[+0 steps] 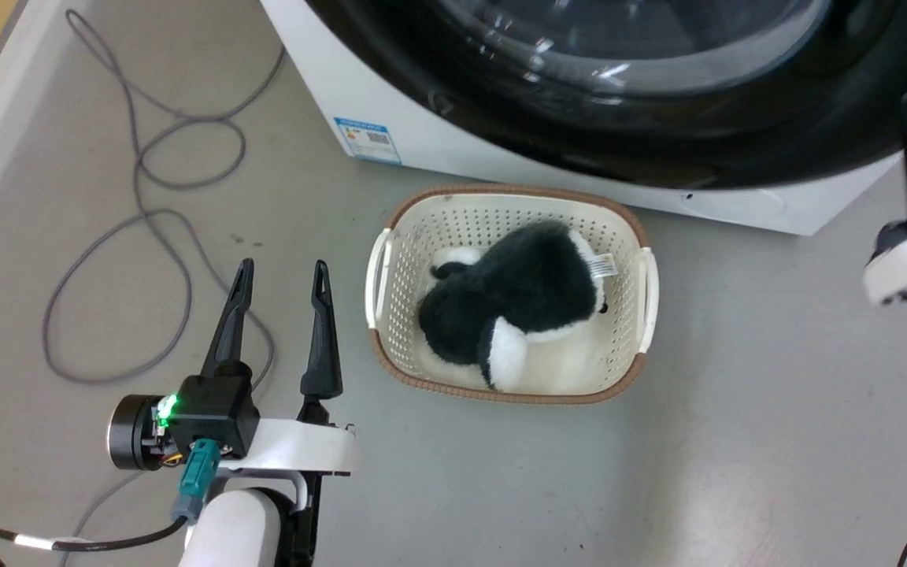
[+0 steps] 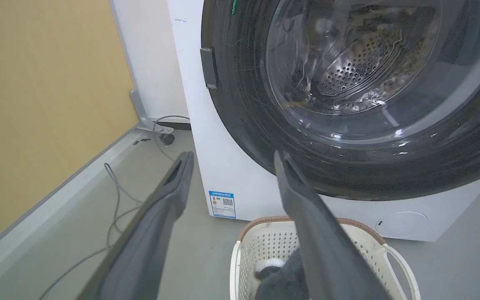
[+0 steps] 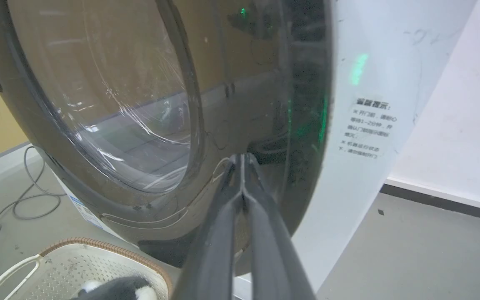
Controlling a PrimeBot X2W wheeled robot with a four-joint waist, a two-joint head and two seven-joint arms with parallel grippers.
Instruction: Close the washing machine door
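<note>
Pressing clenched right gripper (image 3: 242, 157) tips on glossy washing machine door (image 3: 140, 108) rim; risking slipping off, door rebounding w/o latching. Holding left gripper (image 1: 282, 269) released nr basket (image 1: 394, 228).

Laundry corner: washing machine (image 2: 223, 166), cream basket (image 1: 485, 220), loose cable (image 1: 138, 165).

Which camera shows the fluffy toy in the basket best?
The head view: the whole toy lies in the basket, seen from above. Both wrist views catch just a bit of it at their bottom edges.
</note>
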